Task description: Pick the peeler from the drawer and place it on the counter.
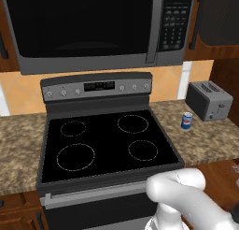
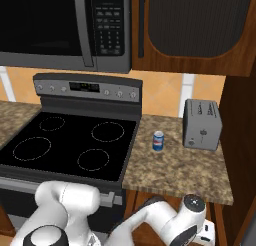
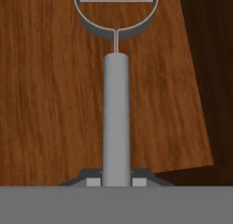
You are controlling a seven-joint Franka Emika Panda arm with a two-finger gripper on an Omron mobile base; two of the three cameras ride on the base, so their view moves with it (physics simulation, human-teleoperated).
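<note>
The peeler [image 3: 116, 118] is grey, with a long straight handle and a round loop head holding a blade at the top of the hand view. It lies along the wooden floor of the drawer [image 3: 50, 104]. My gripper [image 3: 116, 182] is at the handle's near end, one fingertip [image 3: 93, 182] pressed against each side, shut on it. The arm reaches down low in front of the cabinets, below the speckled granite counter [image 2: 175, 167], which is also seen right of the stove [image 1: 205, 138].
A black glass stovetop [image 1: 107, 140] lies left of the counter stretch. A blue soda can [image 2: 158, 140] and a grey toaster [image 2: 202, 124] stand on the counter. A microwave [image 1: 93, 23] hangs above the stove. The drawer floor ends at a dark edge [image 3: 209, 104] on the right.
</note>
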